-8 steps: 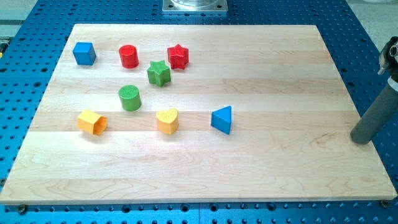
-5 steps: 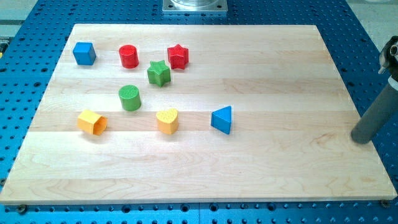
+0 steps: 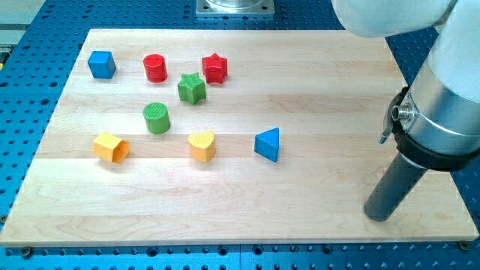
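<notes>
My tip [image 3: 379, 215] rests on the wooden board [image 3: 240, 202] near its lower right corner, touching no block. The nearest block is the blue triangle [image 3: 268, 144], well off to the tip's upper left. Further left lie the yellow heart [image 3: 201, 145], the green cylinder [image 3: 157, 118] and the yellow hexagonal block [image 3: 111, 147]. Toward the view's top left sit the green star [image 3: 191, 88], the red star [image 3: 214, 68], the red cylinder [image 3: 155, 67] and the blue cube [image 3: 101, 64].
The arm's white and grey body [image 3: 442, 90] fills the upper right of the view above the rod. A blue perforated table [image 3: 450, 45] surrounds the board. A metal mount [image 3: 235, 7] sits at the view's top edge.
The tip has moved from the board's right edge toward the view's lower left, onto the board. More of the arm's body now shows. No block has moved.
</notes>
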Available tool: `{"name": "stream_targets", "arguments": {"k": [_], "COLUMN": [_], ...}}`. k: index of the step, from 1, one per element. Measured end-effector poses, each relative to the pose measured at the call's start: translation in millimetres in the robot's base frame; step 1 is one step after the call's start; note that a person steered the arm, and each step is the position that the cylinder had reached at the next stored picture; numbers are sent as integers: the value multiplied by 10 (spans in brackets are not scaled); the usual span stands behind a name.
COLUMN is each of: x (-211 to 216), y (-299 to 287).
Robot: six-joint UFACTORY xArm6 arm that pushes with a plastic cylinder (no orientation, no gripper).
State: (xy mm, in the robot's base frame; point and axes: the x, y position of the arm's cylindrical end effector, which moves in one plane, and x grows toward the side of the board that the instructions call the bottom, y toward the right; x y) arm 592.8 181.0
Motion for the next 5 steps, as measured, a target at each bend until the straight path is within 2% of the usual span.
{"name": "stream_targets", "arguments": {"k": [1, 2, 3, 4, 5], "x": [123, 145, -95, -608, -1054], "y": [-845, -2082, -2918, -2816, -3102]}}
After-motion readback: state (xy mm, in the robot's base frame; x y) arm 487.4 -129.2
